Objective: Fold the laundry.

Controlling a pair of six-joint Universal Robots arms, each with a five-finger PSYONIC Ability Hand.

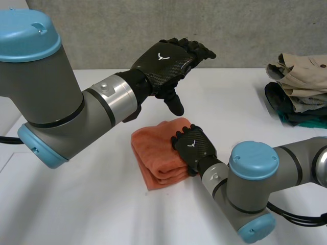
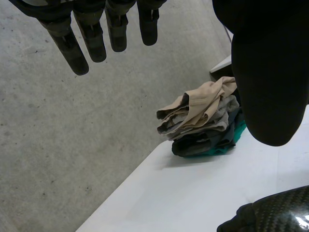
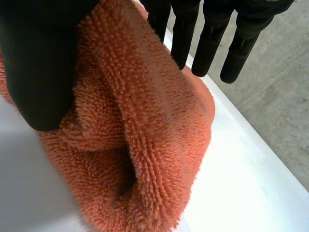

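Orange towel (image 1: 156,155): folded, on white surface (image 1: 76,204). Right hand (image 1: 194,148): thumb and fingers mostly open at towel edge. Left hand (image 1: 166,58): raised clear, fingers straight, empty. Advised: flatten fold evenly, release slowly, avoid dragging layers.

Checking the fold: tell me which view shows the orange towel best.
The head view: the whole folded orange towel lies on the table, the right hand resting at its edge. The right wrist view gives a close-up of its pile at that hand's fingers. The left wrist view faces the clothes stack.
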